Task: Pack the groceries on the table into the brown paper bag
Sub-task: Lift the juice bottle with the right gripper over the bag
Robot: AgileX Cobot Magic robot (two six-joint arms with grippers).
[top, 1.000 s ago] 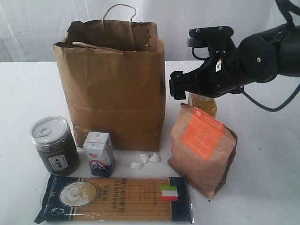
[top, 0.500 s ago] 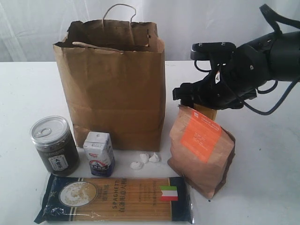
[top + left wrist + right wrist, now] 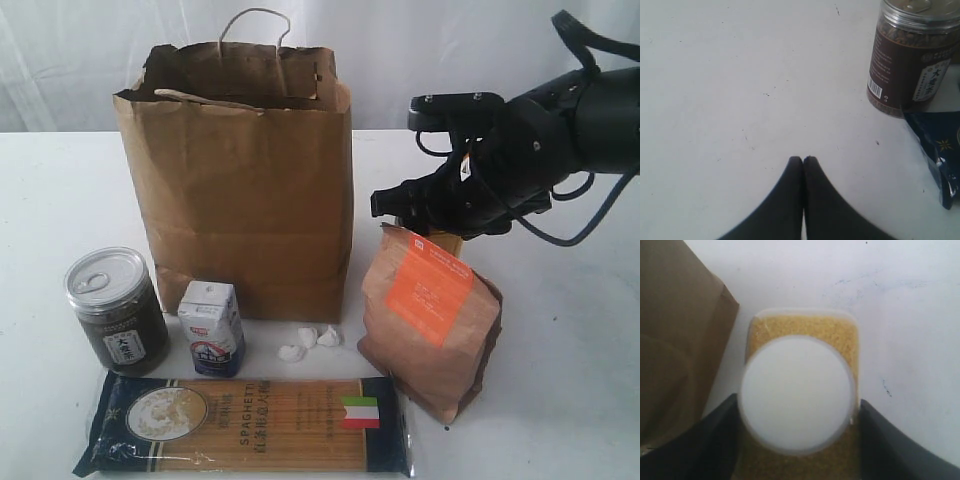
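While low, right pincer (image 3: 799,441) astride bottle (image 3: 798,390)

- Exterior view: bright, even, diffuse light; table (image 3: 60,190) nearly washed out; soft shadow at the brown paper bag (image 3: 240,200) base.
- Right wrist view: small yellow bottle (image 3: 797,395) cap overexposed, out of focus.
- Left wrist view: left gripper (image 3: 803,159) at 6 o'clock soft-edged.

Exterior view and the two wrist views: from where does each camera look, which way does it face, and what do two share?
Exterior view: in front of the table, facing the brown paper bag across the spaghetti pack; the right arm shows.
Left wrist view: above the table, looking down past the shut left gripper.
Right wrist view: straight above the small yellow bottle, looking down, fingers either side.
Shared: exterior and left wrist views both show the dark jar.
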